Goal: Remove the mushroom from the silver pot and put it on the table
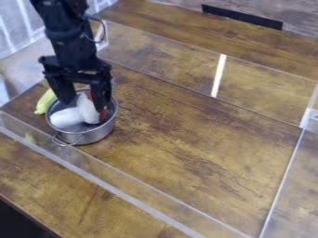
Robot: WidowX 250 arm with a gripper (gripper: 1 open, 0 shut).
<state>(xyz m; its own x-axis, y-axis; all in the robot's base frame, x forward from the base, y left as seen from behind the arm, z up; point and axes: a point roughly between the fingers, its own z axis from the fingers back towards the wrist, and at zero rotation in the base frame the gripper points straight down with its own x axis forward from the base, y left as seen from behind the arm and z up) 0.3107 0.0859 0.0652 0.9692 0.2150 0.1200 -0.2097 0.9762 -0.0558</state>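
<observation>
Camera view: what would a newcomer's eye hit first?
The black claw, reaching down from the upper left over the pot. Then the shiny pot itself, left of centre, with the white-and-red mushroom inside. Last, the white strip on the brown table, upper right.

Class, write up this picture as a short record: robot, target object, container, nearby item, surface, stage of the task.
robot: one dark arm reaching in from the top left, gripper open over the pot
target object: mushroom, lying in the pot, partly hidden by the gripper
container: silver pot, round, shiny, low-walled
nearby item: yellow-green corn cob, beside the pot, on its left in the picture
surface: brown wooden table with visible grain
stage: mushroom not yet out of the pot
</observation>
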